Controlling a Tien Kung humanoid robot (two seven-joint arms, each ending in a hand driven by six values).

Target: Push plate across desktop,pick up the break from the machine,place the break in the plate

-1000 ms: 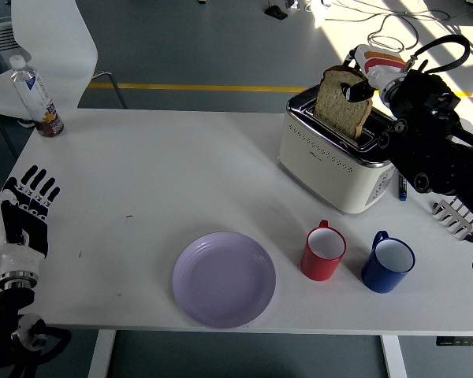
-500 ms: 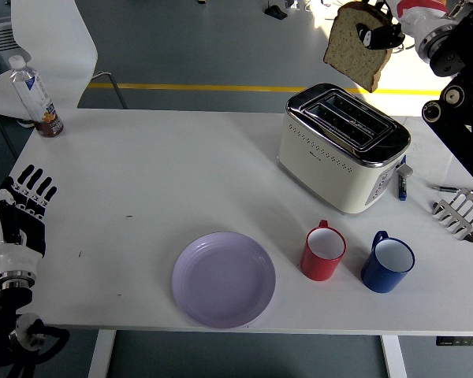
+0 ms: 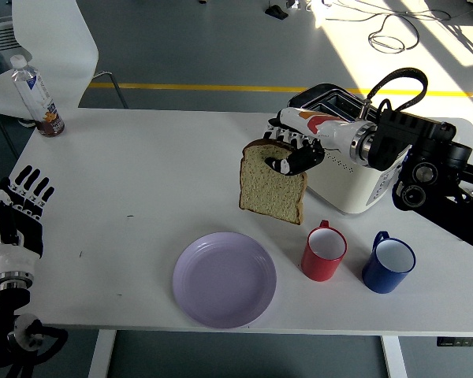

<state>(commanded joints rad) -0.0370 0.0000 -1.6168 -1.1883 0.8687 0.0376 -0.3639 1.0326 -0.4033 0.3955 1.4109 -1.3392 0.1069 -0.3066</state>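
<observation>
The right robot hand (image 3: pixel 293 153) gripped a slice of bread (image 3: pixel 272 191) by its top edge, hanging above the table (image 3: pixel 142 173) at one o'clock from the purple plate (image 3: pixel 224 279). The toaster (image 3: pixel 355 177) stood behind. The left robot hand (image 3: pixel 20 220) rested open at nine o'clock.

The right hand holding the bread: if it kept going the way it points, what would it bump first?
The right hand points left and slightly down, gripping the bread slice. Straight on it probably meets only bare table; the purple plate lies nearer the camera, off that line, though depth is uncertain.
</observation>
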